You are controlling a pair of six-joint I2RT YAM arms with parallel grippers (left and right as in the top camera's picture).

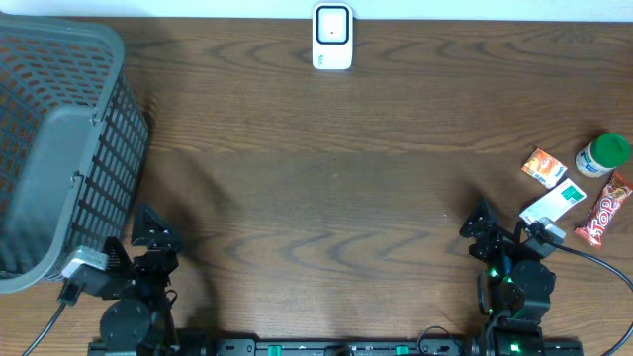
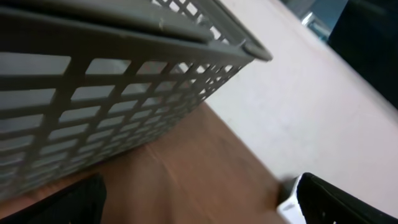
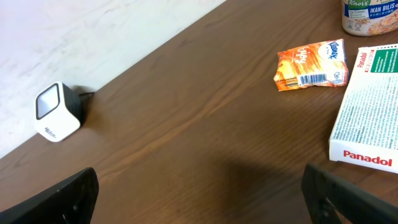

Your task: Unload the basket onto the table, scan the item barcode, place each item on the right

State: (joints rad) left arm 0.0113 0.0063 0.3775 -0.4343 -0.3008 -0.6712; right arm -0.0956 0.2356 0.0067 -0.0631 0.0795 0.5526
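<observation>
The white barcode scanner point(image 1: 332, 38) stands at the table's far edge, and the right wrist view has it point(image 3: 57, 112) far left. The items lie at the right: an orange sachet point(image 1: 543, 167) with its barcode facing up point(image 3: 311, 64), a white and green Panadol box point(image 1: 554, 203) point(image 3: 367, 118), a green-lidded jar point(image 1: 601, 155) point(image 3: 370, 15) and a red TOP bar point(image 1: 605, 208). My right gripper point(image 1: 490, 232) point(image 3: 202, 196) is open over bare wood, left of the box. My left gripper point(image 1: 153, 232) point(image 2: 202, 205) is open and holds nothing, beside the basket.
A large grey mesh basket point(image 1: 54, 148) fills the left side and rises close in front of the left wrist camera point(image 2: 112, 93). Both arm bases sit at the near edge. Bare wood point(image 1: 326, 188) spans the middle.
</observation>
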